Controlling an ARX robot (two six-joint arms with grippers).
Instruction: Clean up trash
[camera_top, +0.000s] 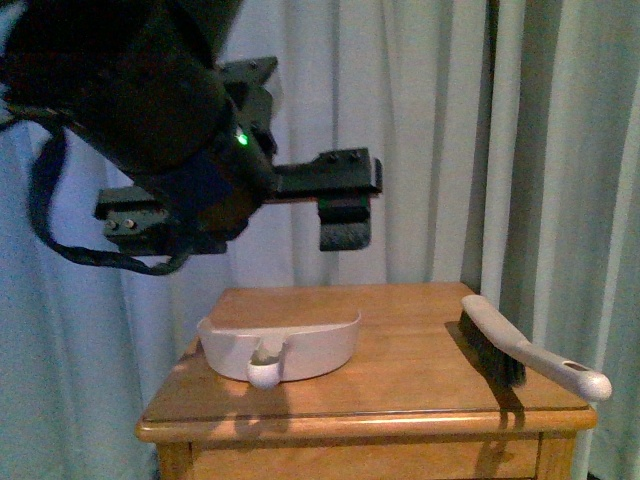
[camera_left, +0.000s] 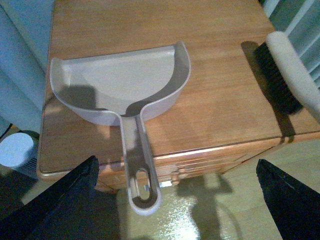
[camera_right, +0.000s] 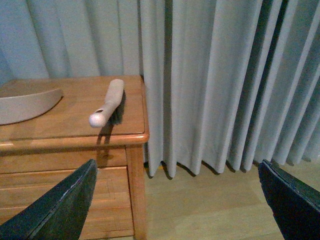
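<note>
No wad of white tissue paper shows in any view; the trash is out of view. My left gripper (camera_top: 240, 228) is open and empty, held high above the front of a wooden bedside table (camera_top: 420, 395). In the left wrist view my left gripper (camera_left: 177, 210) hangs over the table's front edge, near the handle of a pale pinkish-grey dustpan (camera_left: 120, 80). My right gripper (camera_right: 175, 210) is open and empty, low beside the table's right side, over the floor.
The dustpan (camera_top: 285, 345) lies on the table's left half, its handle overhanging the front edge. A white-handled brush (camera_top: 520, 345) lies along the right edge, also seen in the right wrist view (camera_right: 110, 102). Curtains (camera_right: 225, 80) hang behind. A pale round container (camera_left: 15, 150) stands on the floor.
</note>
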